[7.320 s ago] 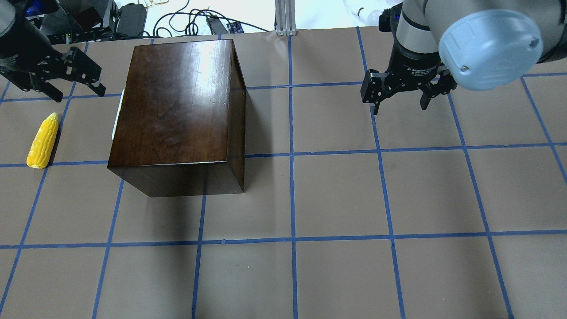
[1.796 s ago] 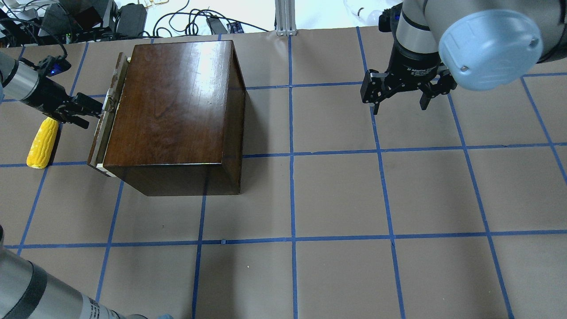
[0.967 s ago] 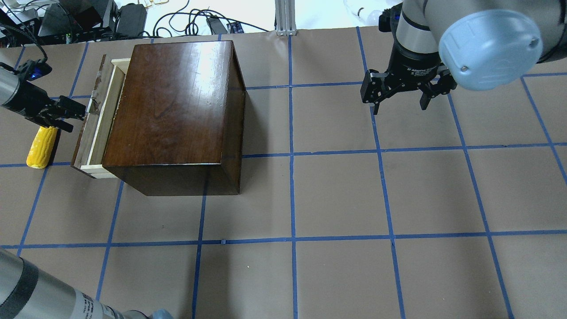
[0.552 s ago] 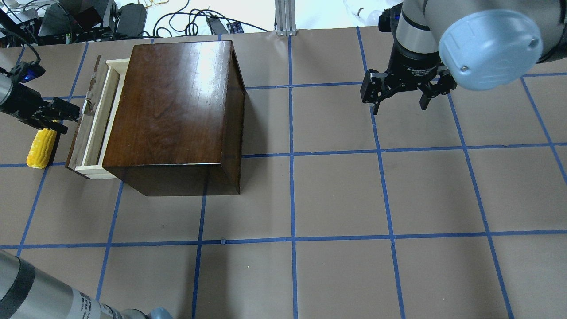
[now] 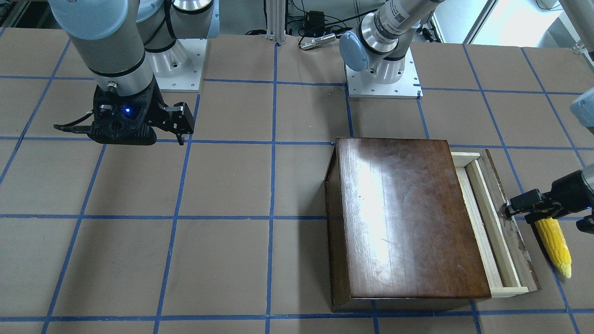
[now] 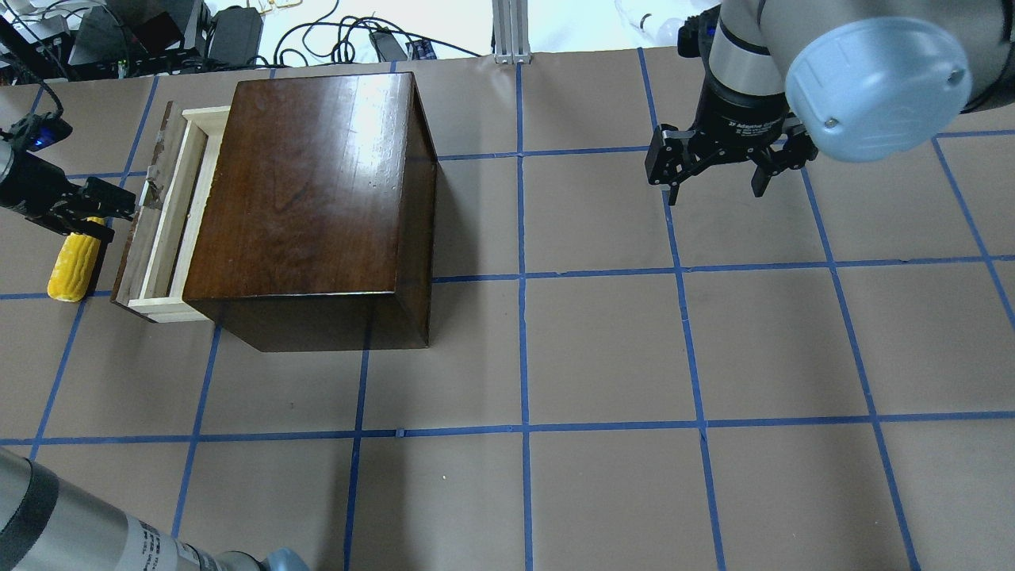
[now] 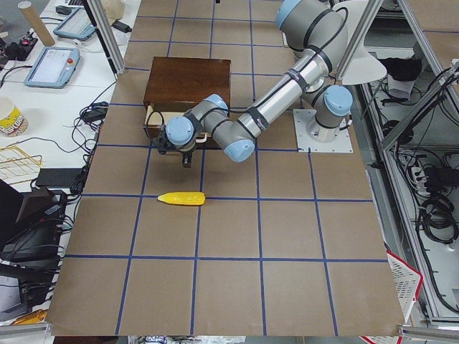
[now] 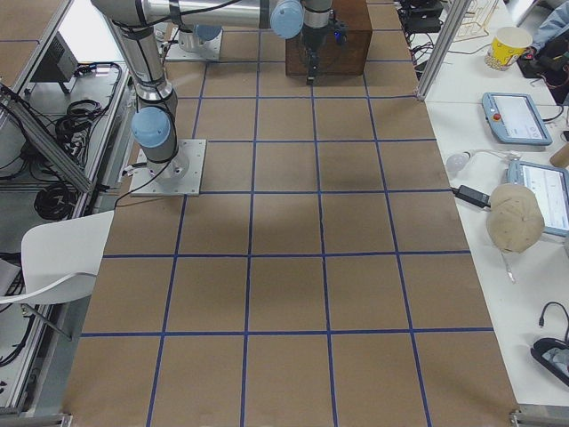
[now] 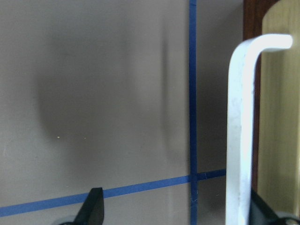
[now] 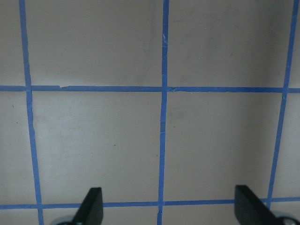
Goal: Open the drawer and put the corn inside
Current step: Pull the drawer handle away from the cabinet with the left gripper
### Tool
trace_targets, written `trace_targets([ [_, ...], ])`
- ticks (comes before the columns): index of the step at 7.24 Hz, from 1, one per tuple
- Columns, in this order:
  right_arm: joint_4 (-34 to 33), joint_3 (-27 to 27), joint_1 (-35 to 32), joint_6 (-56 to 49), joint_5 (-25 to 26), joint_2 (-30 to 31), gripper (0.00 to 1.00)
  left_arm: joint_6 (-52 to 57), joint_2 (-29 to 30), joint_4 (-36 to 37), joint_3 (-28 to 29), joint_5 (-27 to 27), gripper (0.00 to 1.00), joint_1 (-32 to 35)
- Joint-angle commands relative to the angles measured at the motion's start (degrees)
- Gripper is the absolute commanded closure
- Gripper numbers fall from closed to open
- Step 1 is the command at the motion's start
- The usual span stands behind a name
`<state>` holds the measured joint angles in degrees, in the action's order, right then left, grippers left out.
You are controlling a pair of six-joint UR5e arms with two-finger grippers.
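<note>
The drawer (image 6: 176, 214) stands partly pulled out of the dark-brown cabinet (image 6: 309, 190) toward the overhead view's left, its pale tray (image 5: 485, 222) showing empty. My left gripper (image 6: 119, 208) is at the drawer's front panel (image 5: 513, 241). In the left wrist view its fingers (image 9: 95, 206) are spread open, and the white handle (image 9: 240, 140) sits just inside the right one. The yellow corn (image 6: 73, 264) lies on the table just left of the drawer, partly under my left gripper (image 5: 508, 211). My right gripper (image 6: 715, 193) hangs open and empty over the table far right.
Blue tape lines (image 6: 523, 277) grid the brown table. Cables and power bricks (image 6: 238, 32) lie beyond the far edge, next to an aluminium post (image 6: 511, 32). Side tables hold tablets (image 7: 54, 66) and a paper cup (image 8: 509, 44).
My left gripper came down to the handle and moved left with it, and the drawer slid further out. The corn and the right arm have not moved.
</note>
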<state>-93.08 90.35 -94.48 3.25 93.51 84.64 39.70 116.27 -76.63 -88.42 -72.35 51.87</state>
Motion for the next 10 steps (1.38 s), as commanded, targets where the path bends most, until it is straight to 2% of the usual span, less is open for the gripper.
trace_targets([
  [1, 0.00, 0.00, 0.00, 0.00, 0.00, 0.00, 0.00, 0.02, -0.08, -0.01, 0.00, 0.01, 0.00, -0.10],
  [10, 0.00, 0.00, 0.00, 0.00, 0.00, 0.00, 0.00, 1.96, 0.10, 0.08, 0.53, -1.66, 0.00, -0.71],
])
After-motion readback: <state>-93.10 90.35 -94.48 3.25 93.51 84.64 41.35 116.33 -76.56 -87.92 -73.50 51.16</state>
